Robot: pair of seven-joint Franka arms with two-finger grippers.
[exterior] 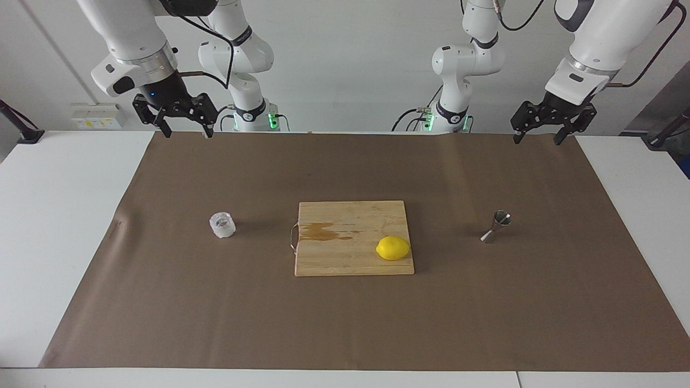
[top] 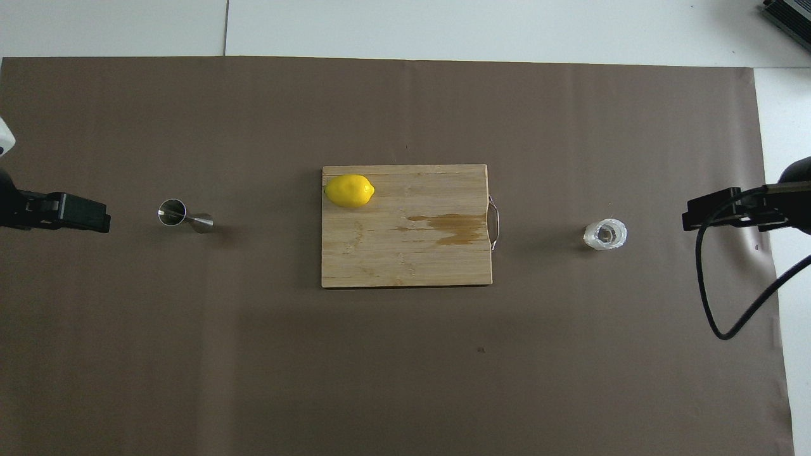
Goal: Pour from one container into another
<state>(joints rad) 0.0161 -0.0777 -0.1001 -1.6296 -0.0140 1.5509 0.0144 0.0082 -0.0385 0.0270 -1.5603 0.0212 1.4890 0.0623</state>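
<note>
Grasping the clear cup (exterior: 222, 225) comes first: lower the right gripper (exterior: 184, 125), jaws wide and empty, squarely around its wall. Keep it upright; the left gripper (exterior: 540, 129), also spread and empty, waits near the jigger (exterior: 499, 224)

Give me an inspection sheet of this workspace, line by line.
Surface: brown paper sheet covering a white table.
Job's things: squat clear faceted cup upright toward the right arm's end; shiny steel hourglass jigger upright toward the left arm's end. Both untouched.
Clutter: wooden cutting board with a dark stain between them; yellow lemon on the board.
Grippers: right gripper and left gripper both open, empty, raised over the sheet's two side ends; both arms wait.
Cables: black cable hanging from the right arm, off the table.
Surroundings: white wall, wall socket box.
</note>
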